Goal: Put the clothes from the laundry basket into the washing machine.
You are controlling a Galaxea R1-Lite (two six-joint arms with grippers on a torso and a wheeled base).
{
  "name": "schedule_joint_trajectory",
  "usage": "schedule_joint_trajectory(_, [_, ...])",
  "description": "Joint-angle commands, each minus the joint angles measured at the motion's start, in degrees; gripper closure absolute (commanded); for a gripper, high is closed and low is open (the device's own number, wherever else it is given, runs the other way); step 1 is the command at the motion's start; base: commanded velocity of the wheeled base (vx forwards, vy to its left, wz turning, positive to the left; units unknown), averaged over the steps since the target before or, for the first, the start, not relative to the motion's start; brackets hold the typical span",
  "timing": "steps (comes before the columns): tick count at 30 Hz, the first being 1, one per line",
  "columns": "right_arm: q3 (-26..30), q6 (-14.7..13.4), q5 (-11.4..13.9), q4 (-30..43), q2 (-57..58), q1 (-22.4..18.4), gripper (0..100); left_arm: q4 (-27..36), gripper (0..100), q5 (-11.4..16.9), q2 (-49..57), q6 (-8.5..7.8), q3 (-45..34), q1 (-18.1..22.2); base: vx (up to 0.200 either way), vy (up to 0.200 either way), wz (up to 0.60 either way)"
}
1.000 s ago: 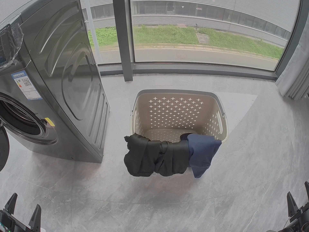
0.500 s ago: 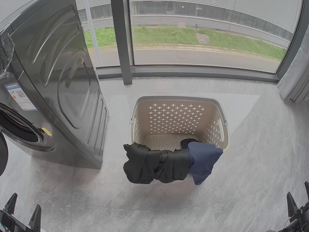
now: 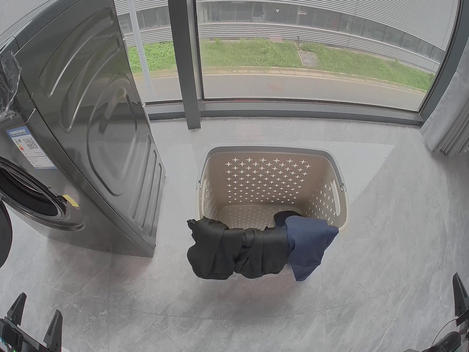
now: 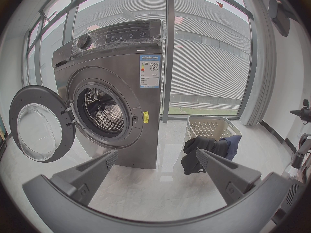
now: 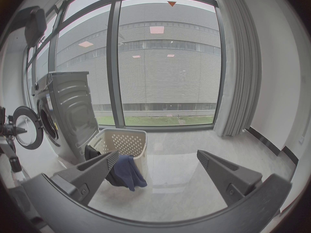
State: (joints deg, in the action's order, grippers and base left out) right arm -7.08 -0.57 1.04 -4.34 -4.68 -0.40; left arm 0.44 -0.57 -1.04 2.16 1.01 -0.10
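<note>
The washing machine (image 4: pixel 129 81), door (image 4: pixel 39 123) swung open, faces the left gripper (image 4: pixel 155 152), jaws spread; a black garment (image 3: pixel 234 250) and a blue garment (image 3: pixel 308 245) drape the near rim of the laundry basket (image 3: pixel 264 172), well ahead of the right gripper (image 5: pixel 157 154), jaws also spread

grey marble floor (image 3: pixel 381 270) fills the lower frame; a window (image 3: pixel 312 50) spans the top, a pale curtain (image 3: pixel 452 118) hangs at the right edge.
</note>
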Motion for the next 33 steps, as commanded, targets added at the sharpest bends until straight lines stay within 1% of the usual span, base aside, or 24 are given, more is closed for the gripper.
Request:
schedule_joint_trajectory(1, [-5.49,-6.55,3.71,-3.48,-23.27,6.03,0,0.0,0,-0.04,0.33,0.04,-0.75,0.01,0.0,0.0,0.0])
schedule_joint_trajectory(2, [-5.05,-7.95,4.41,-5.94,-26.7,7.87,0,0.0,0,-0.04,0.33,0.04,-0.75,0.01,0.0,0.0,0.0])
schedule_joint_trajectory(3, [-4.78,-9.1,4.33,-8.58,-29.77,9.46,0,0.0,0,-0.04,0.33,0.04,-0.75,0.01,0.0,0.0,0.0])
schedule_joint_trajectory(5, [-3.99,-10.33,4.33,-13.41,-37.24,11.21,0,0.0,0,-0.04,0.33,0.04,-0.75,0.01,0.0,0.0,0.0])
schedule_joint_trajectory(10, [-1.44,-10.15,4.24,-23.87,-53.85,11.39,0,0.0,0,-0.04,0.33,0.04,-0.75,0.01,0.0,0.0,0.0])
schedule_joint_trajectory(15, [-1.27,-10.41,3.97,-30.64,-66.16,11.21,0,0.0,0,0.05,0.33,-0.14,-0.75,0.01,0.0,0.0,0.0])
schedule_joint_trajectory(18, [-1.79,-10.5,3.8,-33.54,-71.87,11.56,0,0.0,0,0.05,0.33,-0.22,-0.75,-0.08,0.0,0.0,0.0])
schedule_joint_trajectory(19, [-1.79,-10.5,3.71,-33.72,-72.14,11.56,0,0.0,0,0.05,0.33,-0.22,-0.75,-0.08,0.0,0.0,0.0])
schedule_joint_trajectory(20, [-2.5,-10.59,2.57,-36.18,-76.27,12.0,0,0.0,0,0.05,0.33,-0.14,-0.75,-0.08,0.0,0.0,0.0])
schedule_joint_trajectory(21, [-2.5,-10.59,2.57,-36.18,-76.27,12.0,0,0.0,0,0.05,0.33,-0.14,-0.75,-0.08,0.0,0.0,0.0])
schedule_joint_trajectory(22, [-3.02,-10.85,1.51,-38.55,-79.34,12.97,0,0.0,0,0.05,0.33,0.04,-0.75,0.01,0.0,0.0,0.0])
schedule_joint_trajectory(25, [-3.29,-11.03,1.34,-39.52,-80.57,13.41,0,0.0,0,-0.04,0.33,0.04,-0.75,0.01,0.0,0.0,0.0])
schedule_joint_trajectory(27, [-5.22,-12.52,1.07,-42.86,-86.64,16.4,0,0.0,0,0.05,0.33,0.04,-0.75,0.01,0.0,0.0,0.0])
schedule_joint_trajectory(28, [-5.93,-13.23,1.07,-43.38,-88.39,17.1,0,0.0,0,-0.04,0.33,0.04,-0.75,0.01,0.0,0.0,0.0])
schedule_joint_trajectory(29, [-5.93,-13.23,1.07,-43.38,-88.39,17.1,0,0.0,0,-0.04,0.33,0.04,-0.75,0.01,0.0,0.0,0.0])
schedule_joint_trajectory(31, [-7.6,-14.54,0.9,-44.44,-92.09,18.42,0,0.0,0,-0.04,0.33,0.04,-0.75,-0.08,0.0,0.0,0.0])
schedule_joint_trajectory(33, [-8.74,-14.9,0.81,-45.58,-94.46,18.6,0,0.0,0,-0.04,0.33,0.04,-0.75,0.01,0.0,0.0,0.0])
